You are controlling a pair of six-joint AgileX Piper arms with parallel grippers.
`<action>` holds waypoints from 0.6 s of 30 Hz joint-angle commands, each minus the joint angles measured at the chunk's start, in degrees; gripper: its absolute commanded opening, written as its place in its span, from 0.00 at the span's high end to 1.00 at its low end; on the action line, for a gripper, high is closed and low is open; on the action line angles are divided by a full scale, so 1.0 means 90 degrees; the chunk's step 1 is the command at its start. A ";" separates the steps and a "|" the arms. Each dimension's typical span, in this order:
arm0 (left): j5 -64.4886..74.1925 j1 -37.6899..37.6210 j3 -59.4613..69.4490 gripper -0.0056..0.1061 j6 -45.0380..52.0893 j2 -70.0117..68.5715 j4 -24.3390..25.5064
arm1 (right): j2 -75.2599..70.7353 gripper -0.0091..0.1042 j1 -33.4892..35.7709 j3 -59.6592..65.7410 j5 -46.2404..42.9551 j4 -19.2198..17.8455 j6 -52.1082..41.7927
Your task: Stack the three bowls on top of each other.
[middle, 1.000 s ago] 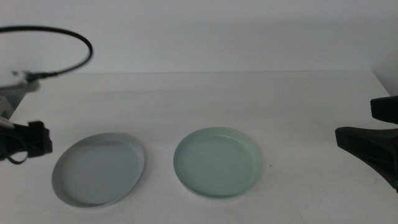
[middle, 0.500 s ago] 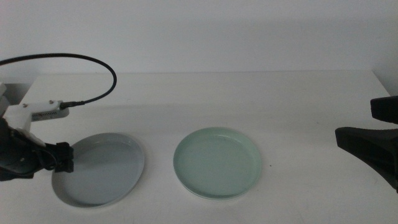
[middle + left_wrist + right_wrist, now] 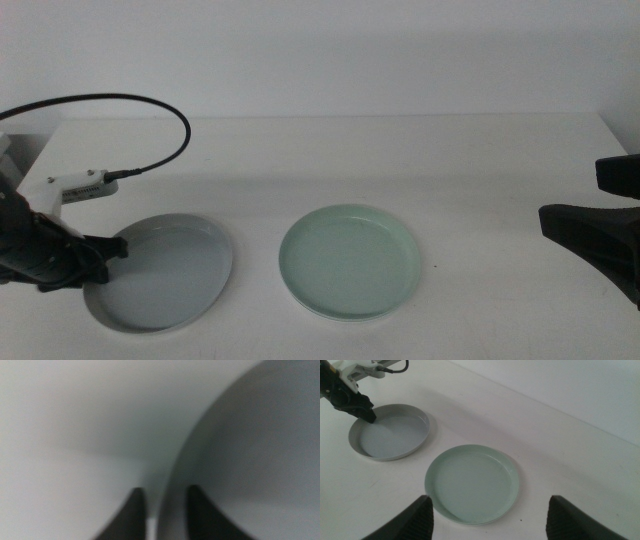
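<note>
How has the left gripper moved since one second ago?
Yes. The left gripper came rightward and lower, reaching the left rim of the blue-grey bowl, its jaws straddling it.

The left arm reaches in low from the left side, its dark tool angled down towards the middle of the scene, a black cable arching above its white wrist housing. In the left wrist view its two dark jaws stand slightly apart, one on either side of a thin pale edge. The right tool waits at the right side, lifted clear of the surface, its two dark jaws spread wide.
</note>
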 commanded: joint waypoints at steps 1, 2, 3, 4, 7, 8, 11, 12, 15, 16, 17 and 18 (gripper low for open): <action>0.0172 -0.0011 -0.0070 0.92 -0.0051 -0.0143 -0.0172 | -0.0015 0.42 -0.0023 -0.0142 -0.0379 0.0029 -0.0086; 0.0188 -0.0011 -0.0070 0.95 -0.0043 -0.0195 -0.0165 | -0.0015 0.42 -0.0023 -0.0142 -0.0379 0.0029 -0.0086; 0.0196 -0.0011 -0.0070 0.95 -0.0043 -0.0280 -0.0153 | -0.0015 0.42 -0.0023 -0.0142 -0.0379 0.0029 -0.0086; 0.0226 -0.0011 -0.0070 0.95 -0.0049 -0.0381 -0.0153 | -0.0015 0.42 -0.0023 -0.0142 -0.0379 0.0029 -0.0086; 0.0488 -0.0064 -0.0191 0.95 -0.0049 -0.0921 -0.0262 | -0.0015 0.42 -0.0023 -0.0142 -0.0379 0.0029 -0.0086; 0.0636 -0.0135 -0.0297 0.95 -0.0049 -0.1145 -0.0288 | -0.0015 0.42 -0.0023 -0.0142 -0.0379 0.0012 -0.0086; 0.1124 -0.0583 -0.0792 0.95 -0.0049 -0.1590 -0.0274 | -0.0015 0.42 -0.0023 -0.0142 -0.0379 0.0012 -0.0086; 0.1312 -0.0801 -0.1011 0.95 -0.0057 -0.1644 -0.0275 | -0.0015 0.42 -0.0023 -0.0142 -0.0379 0.0012 -0.0086; 0.1710 -0.1499 -0.1632 0.95 -0.0271 -0.1598 -0.0275 | -0.0015 0.42 -0.0023 -0.0142 -0.0379 0.0012 -0.0086; 0.1719 -0.1713 -0.1772 0.95 -0.0393 -0.1551 -0.0275 | -0.0015 0.42 -0.0023 -0.0142 -0.0379 0.0012 -0.0086; 0.1702 -0.1986 -0.1925 0.95 -0.0516 -0.1488 -0.0275 | -0.0015 0.42 -0.0023 -0.0142 -0.0379 0.0012 -0.0086; 0.1648 -0.2253 -0.2075 0.95 -0.0619 -0.1397 -0.0275 | -0.0015 0.42 -0.0023 -0.0142 -0.0385 0.0011 -0.0086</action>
